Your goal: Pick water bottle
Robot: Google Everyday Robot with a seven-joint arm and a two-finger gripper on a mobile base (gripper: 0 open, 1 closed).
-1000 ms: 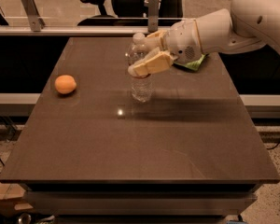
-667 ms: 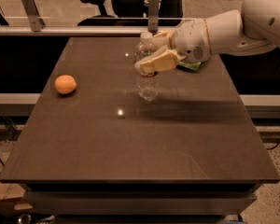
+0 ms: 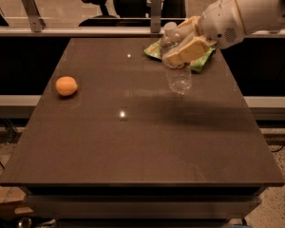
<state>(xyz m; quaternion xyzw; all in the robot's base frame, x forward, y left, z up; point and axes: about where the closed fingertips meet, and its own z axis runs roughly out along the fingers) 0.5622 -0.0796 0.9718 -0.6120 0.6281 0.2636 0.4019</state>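
Note:
The water bottle (image 3: 179, 75) is a small clear plastic bottle with a white cap. It hangs above the dark table (image 3: 133, 141), right of the middle, clear of the surface. My gripper (image 3: 183, 45) is shut on the bottle's upper part, its tan fingers (image 3: 189, 51) wrapped around the neck and label area. The white arm reaches in from the upper right.
An orange (image 3: 66, 86) lies on the table's left side. A green bag (image 3: 199, 61) lies at the back right, partly behind the gripper. A rail and office chairs stand beyond the table's far edge.
The gripper has lifted the bottle off the table and carried it up and to the right. The green bag behind it now shows more.

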